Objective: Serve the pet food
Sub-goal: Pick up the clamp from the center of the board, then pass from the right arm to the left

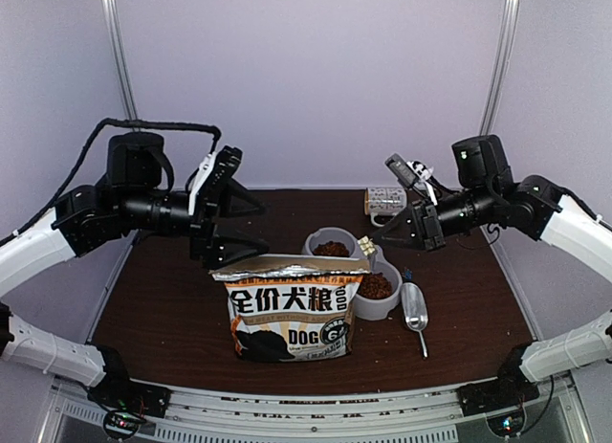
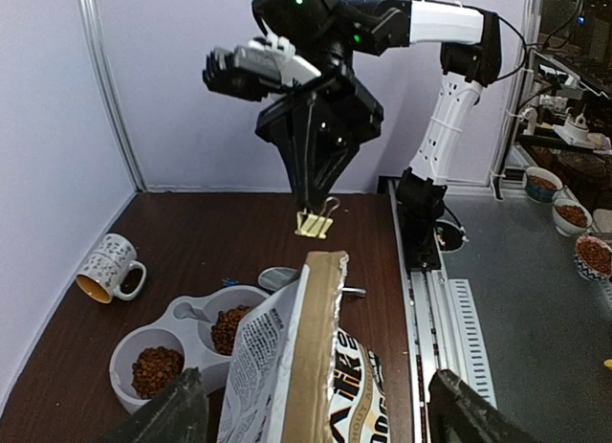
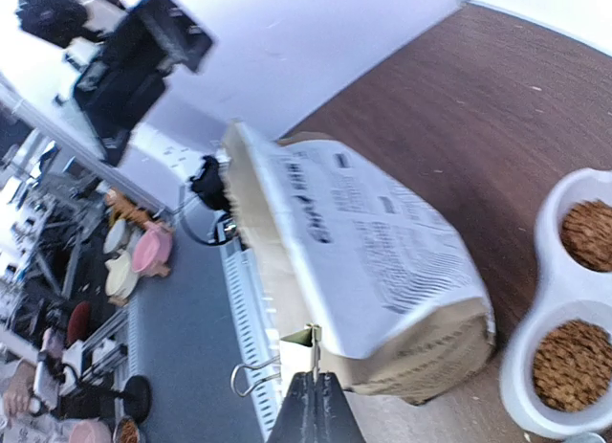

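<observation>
The pet food is reddish-brown kibble (image 1: 332, 249) lying in both cups of the grey double bowl (image 1: 356, 305); the left wrist view shows the kibble (image 2: 156, 366) too. A printed paper bag marked "DOG" (image 1: 292, 309) stands upright in front of the bowl, its top folded flat. My left gripper (image 1: 266, 228) hangs open above the bag's upper left corner, and the bag's top edge (image 2: 320, 299) lies below its fingers (image 2: 177, 414) without touching them. My right gripper (image 3: 312, 378) is shut on a pale binder clip (image 3: 312, 343), held in the air just beside the bag's upper right corner (image 1: 366, 244).
A metal scoop (image 1: 415, 309) lies on the brown table to the right of the bowl. A patterned mug (image 1: 385, 204) lies on its side at the back right. The table's front rail (image 2: 430, 271) runs along the edge to the right of the bag in the left wrist view.
</observation>
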Controlling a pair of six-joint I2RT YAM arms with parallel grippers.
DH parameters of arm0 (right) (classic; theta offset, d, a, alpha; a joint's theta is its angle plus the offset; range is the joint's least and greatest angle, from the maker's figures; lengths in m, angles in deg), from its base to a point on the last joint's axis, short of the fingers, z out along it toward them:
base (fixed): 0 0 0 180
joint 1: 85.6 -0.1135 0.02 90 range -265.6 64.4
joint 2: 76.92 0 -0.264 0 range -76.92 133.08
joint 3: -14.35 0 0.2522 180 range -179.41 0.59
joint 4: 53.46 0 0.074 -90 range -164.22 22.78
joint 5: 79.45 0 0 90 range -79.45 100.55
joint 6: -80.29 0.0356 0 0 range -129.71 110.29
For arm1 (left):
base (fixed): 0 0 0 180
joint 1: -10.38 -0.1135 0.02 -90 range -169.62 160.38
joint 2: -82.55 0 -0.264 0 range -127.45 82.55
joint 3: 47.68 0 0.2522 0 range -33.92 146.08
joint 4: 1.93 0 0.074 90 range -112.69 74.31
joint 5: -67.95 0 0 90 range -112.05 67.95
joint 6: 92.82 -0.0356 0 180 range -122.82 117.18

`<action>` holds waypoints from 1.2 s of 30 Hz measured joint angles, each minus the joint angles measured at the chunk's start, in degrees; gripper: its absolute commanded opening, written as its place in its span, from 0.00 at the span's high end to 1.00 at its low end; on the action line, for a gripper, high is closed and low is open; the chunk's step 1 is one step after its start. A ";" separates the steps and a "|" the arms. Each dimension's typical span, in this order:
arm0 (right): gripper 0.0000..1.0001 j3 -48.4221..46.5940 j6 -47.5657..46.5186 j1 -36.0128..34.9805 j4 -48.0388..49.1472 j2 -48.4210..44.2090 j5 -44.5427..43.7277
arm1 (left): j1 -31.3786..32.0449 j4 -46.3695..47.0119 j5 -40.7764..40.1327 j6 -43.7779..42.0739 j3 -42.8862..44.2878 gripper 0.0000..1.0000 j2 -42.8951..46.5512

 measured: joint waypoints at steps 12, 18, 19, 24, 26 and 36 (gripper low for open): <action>1.00 -15.15 -2.47 -11.21 0.02 9.01 11.67 | 8.61 -4.28 4.50 -0.68 6.82 0.20 -9.77; 1.00 -19.41 -5.70 -13.00 -4.07 13.84 11.56 | 9.33 -4.42 6.67 -0.68 8.00 0.37 -11.56; 1.00 -19.91 -6.14 -13.29 -4.66 14.40 11.54 | 9.33 -4.42 6.95 -0.61 8.02 0.39 -11.78; 1.00 -22.45 -8.04 -14.40 -6.95 16.48 11.45 | 9.33 -4.44 7.69 -0.59 8.02 0.48 -12.94; 1.00 -22.93 -8.52 -14.67 -7.65 16.74 11.41 | 9.33 -4.46 7.80 -0.48 8.02 0.54 -13.33; 1.00 -25.68 -10.86 -15.41 -11.54 19.26 10.51 | 9.33 -4.42 8.09 -0.24 8.02 0.69 -13.62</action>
